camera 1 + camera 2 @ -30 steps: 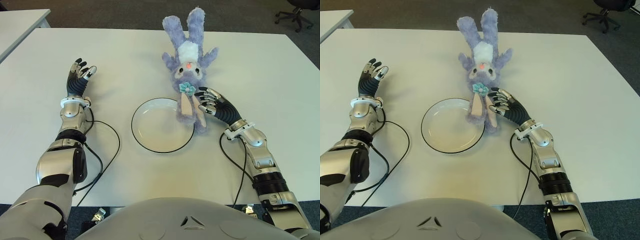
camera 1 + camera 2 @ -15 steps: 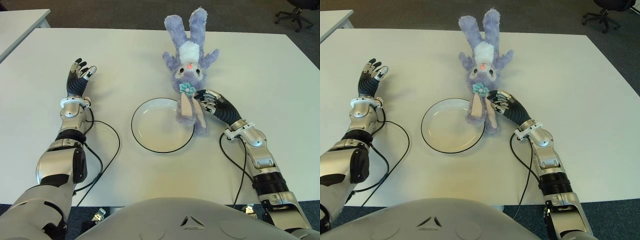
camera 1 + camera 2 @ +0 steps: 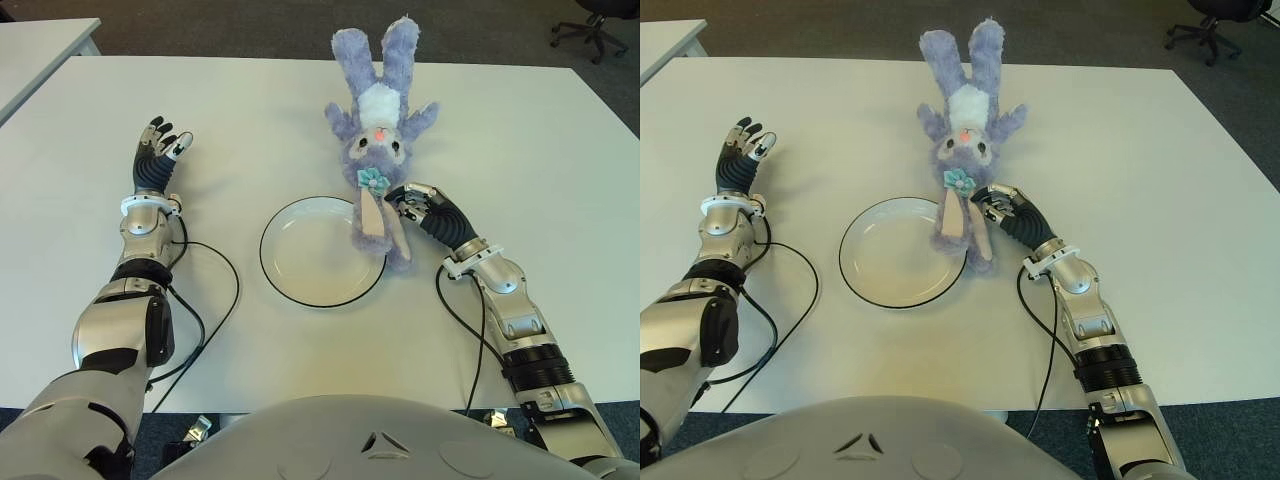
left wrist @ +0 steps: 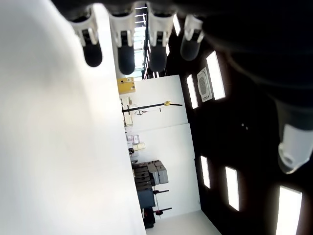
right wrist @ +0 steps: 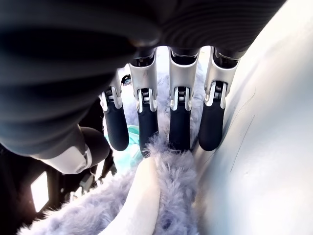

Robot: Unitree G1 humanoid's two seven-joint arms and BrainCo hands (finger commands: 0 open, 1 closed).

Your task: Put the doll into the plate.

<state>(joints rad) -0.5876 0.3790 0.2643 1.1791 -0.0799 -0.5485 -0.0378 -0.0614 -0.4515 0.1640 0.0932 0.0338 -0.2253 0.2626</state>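
Note:
A purple plush bunny doll (image 3: 378,150) lies on the white table (image 3: 520,150), ears pointing toward me. Its ears hang over the right rim of the white, black-edged plate (image 3: 310,255). My right hand (image 3: 408,203) is at the doll's right side, level with the base of its ears, with its fingers (image 5: 179,127) curled down into the purple fur (image 5: 161,196). My left hand (image 3: 158,150) shows far to the left of the plate, fingers (image 4: 124,49) spread and holding nothing.
Black cables loop on the table beside my left forearm (image 3: 215,290) and my right forearm (image 3: 470,330). A second table (image 3: 40,45) stands at the far left, and an office chair (image 3: 590,25) beyond the far right corner.
My right hand's fingers have curled from spread to partly closed against the doll. The doll and the plate have shifted slightly. The left hand has not moved.

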